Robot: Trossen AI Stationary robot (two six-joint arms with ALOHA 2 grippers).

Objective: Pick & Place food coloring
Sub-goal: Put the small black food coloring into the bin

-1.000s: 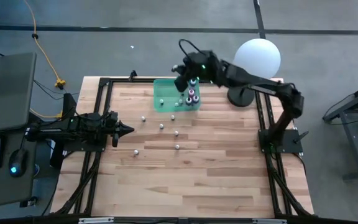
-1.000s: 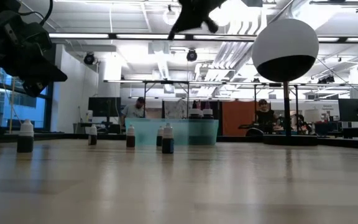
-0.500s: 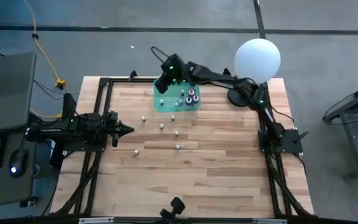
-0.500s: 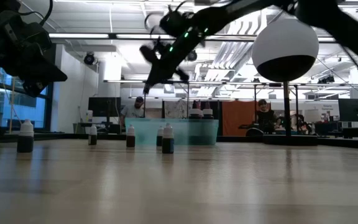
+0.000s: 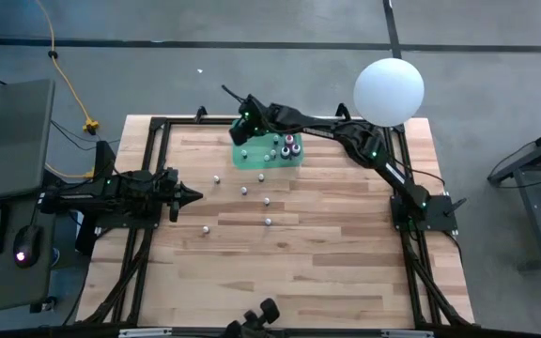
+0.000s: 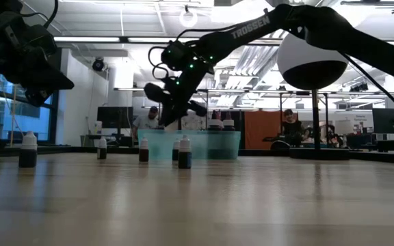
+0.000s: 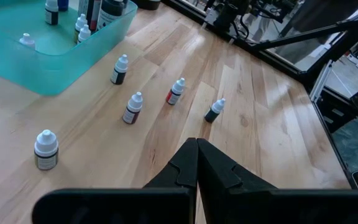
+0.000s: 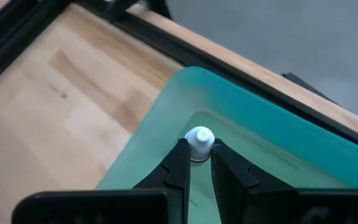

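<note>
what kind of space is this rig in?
Looks like an open-plan lab or workshop. The low view shows exposed ceiling ducts and strip lights, monitors and seated people behind the wooden table; the high view shows a concrete floor and a yellow cable.

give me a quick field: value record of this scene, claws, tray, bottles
right claw: shut on a white-capped food coloring bottle, held over a corner of the green tray
left claw: shut, empty, waiting at the table's left side
green tray contents: several bottles, including larger ones with pink caps
loose bottles on table: six, in front of the tray
globe lamp: far right corner
</note>
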